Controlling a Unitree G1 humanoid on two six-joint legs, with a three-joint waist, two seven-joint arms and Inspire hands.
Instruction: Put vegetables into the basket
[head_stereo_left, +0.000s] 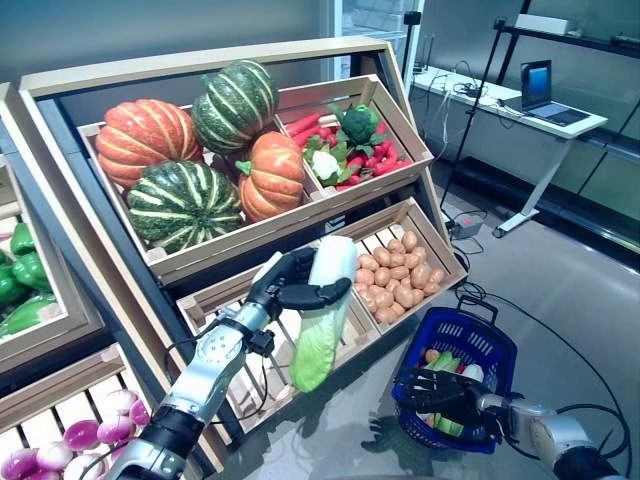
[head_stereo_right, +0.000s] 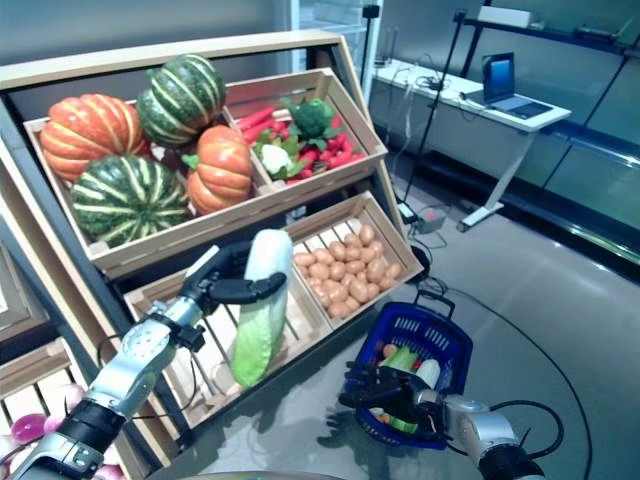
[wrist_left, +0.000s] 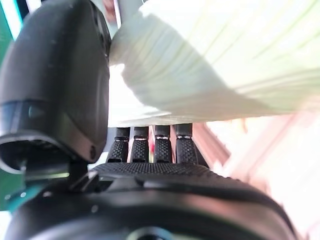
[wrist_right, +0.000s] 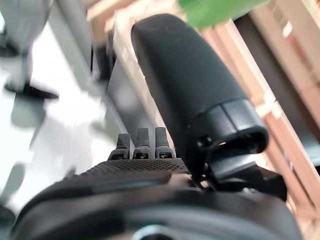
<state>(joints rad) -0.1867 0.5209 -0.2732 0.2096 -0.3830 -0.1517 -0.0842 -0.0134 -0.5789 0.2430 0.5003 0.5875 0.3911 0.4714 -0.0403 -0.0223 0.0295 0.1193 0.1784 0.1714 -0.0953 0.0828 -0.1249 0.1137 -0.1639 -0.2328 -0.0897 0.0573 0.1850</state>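
In the left eye view, the left hand (head_stereo_left: 290, 285) is gripping a long napa cabbage (head_stereo_left: 322, 315) with fingers and thumb curled round it, holding it in the air in front of the lower crate (head_stereo_left: 245, 385), while the right hand (head_stereo_left: 440, 392) is moving open above the blue basket (head_stereo_left: 480, 345), which is already holding a few vegetables. The left wrist view is showing the cabbage's pale leaves (wrist_left: 215, 60) lying across the fingers (wrist_left: 150, 147). In the right wrist view, the right hand (wrist_right: 145, 145) is showing only its thumb and fingertips.
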